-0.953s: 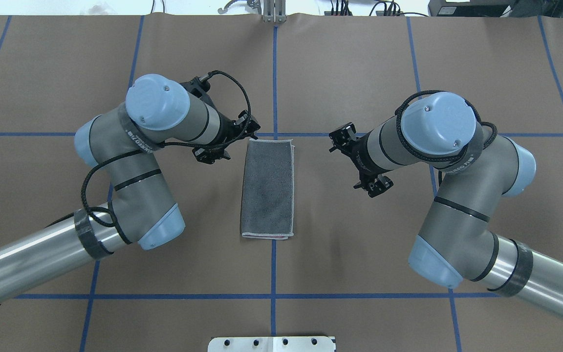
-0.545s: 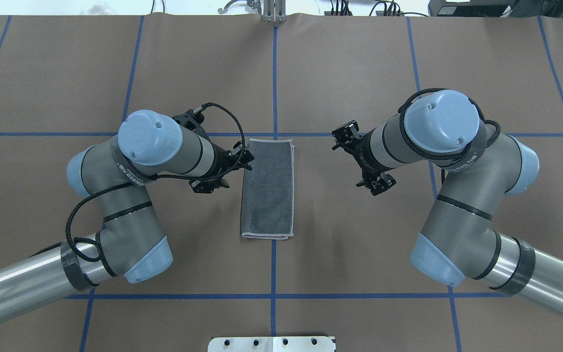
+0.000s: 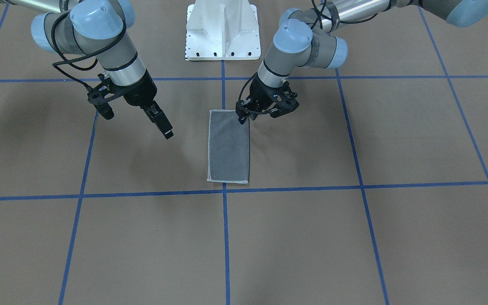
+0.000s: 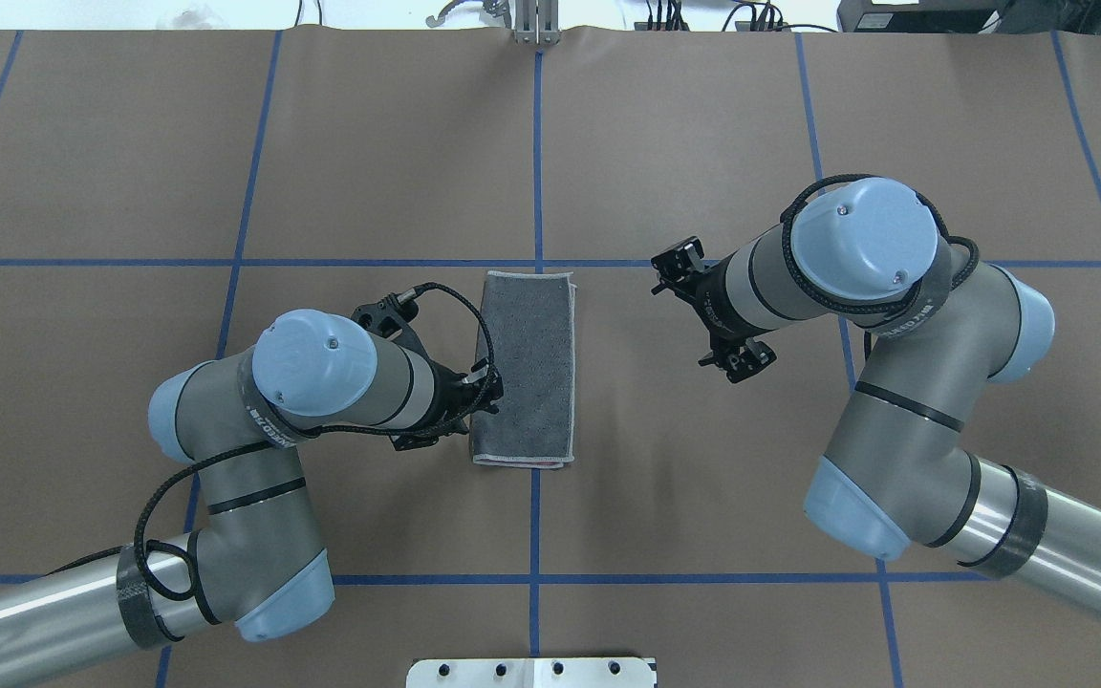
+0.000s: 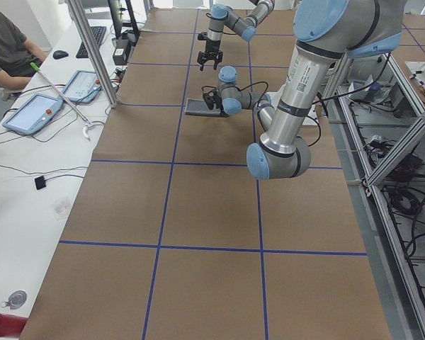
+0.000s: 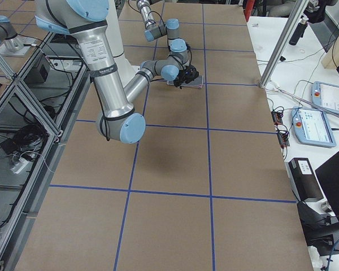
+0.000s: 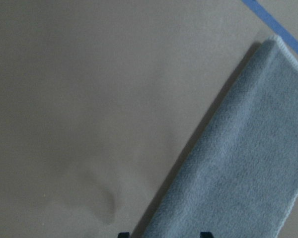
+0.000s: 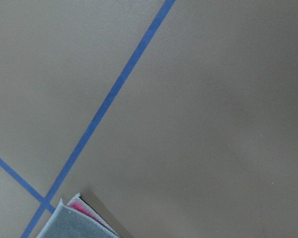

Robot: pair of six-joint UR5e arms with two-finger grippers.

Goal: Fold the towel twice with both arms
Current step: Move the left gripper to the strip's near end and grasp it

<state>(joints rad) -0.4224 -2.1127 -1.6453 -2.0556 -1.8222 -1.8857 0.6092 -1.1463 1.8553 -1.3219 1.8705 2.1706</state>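
Observation:
The towel [image 4: 529,354] lies flat on the table as a long narrow strip with its dark grey face up. It also shows in the front view [image 3: 228,148]. A pink layer peeks out at its corner in the right wrist view [image 8: 77,207]. My left gripper [image 4: 485,399] is open and low at the towel's left edge, close to the corner nearest the robot [image 3: 242,117]. In the left wrist view its two tips stand apart with the towel [image 7: 238,163] edge between them. My right gripper [image 3: 165,129] hangs above bare table, apart from the towel's right side. It is open.
The brown table cover [image 4: 703,115] carries a grid of blue tape lines [image 4: 537,143]. The white bolted pedestal [image 3: 223,29] stands at the robot's edge of the table. Tablets, cables and a person show beside the table in the side views.
My left arm has swept along the towel's left edge from the far corner to the corner nearest the robot. My right arm has hardly moved. The towel has not moved.

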